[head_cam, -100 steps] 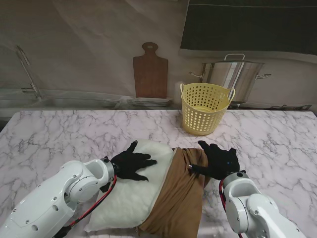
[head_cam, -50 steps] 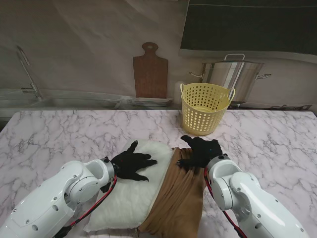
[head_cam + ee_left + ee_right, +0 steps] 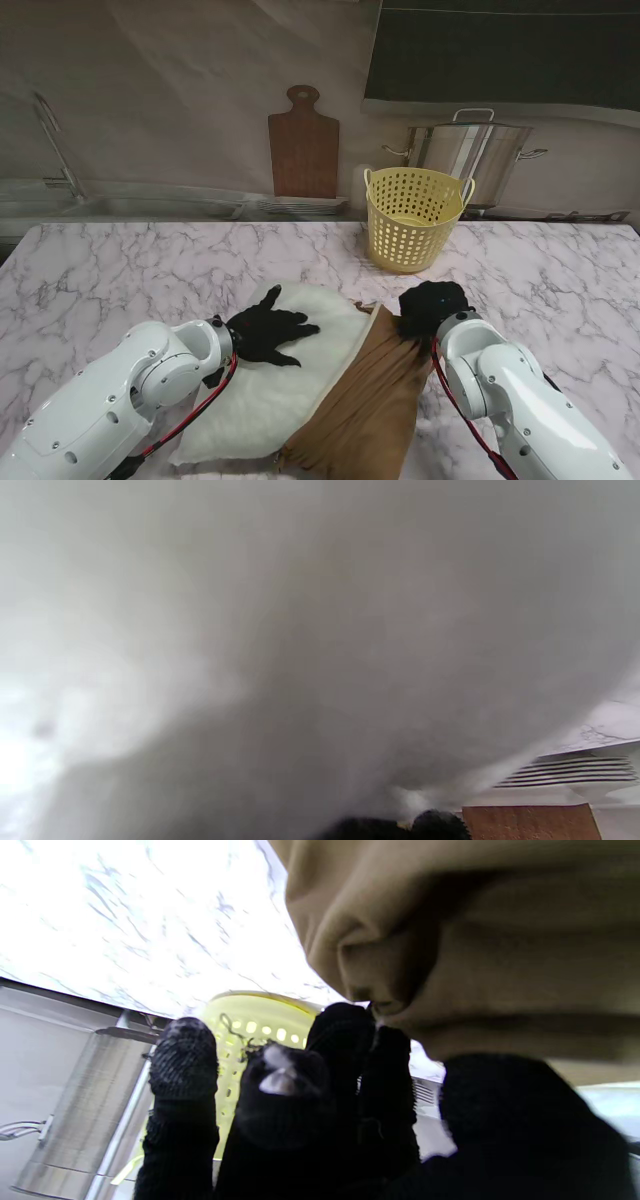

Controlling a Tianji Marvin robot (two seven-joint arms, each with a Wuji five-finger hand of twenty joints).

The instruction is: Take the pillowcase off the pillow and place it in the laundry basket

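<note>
Covering only the right-hand, nearer part of the pillow (image 3: 270, 385), the brown pillowcase (image 3: 370, 410) is bunched into long folds, while the white pillow lies bare over its left and farther part. So the stripping looks partly done: much of the cover is peeled back, but the pillow's end is not yet out of it, and nothing brown shows in the laundry basket (image 3: 412, 218).

The right hand (image 3: 430, 308) sits at the pillowcase's farther corner; in the right wrist view its fingers (image 3: 345, 1040) are drawn together and pinch a fold of the brown cloth. The left hand (image 3: 268, 332) lies flat on the bare pillow with its fingers spread, pressing down and gripping nothing; its wrist view shows mostly blurred white fabric close up.

The basket stands upright on the marble table (image 3: 120, 270), farther from me than the right hand and a little apart from it. What is left, I judge: pull the case clear, lift it, and drop it in the basket.
</note>
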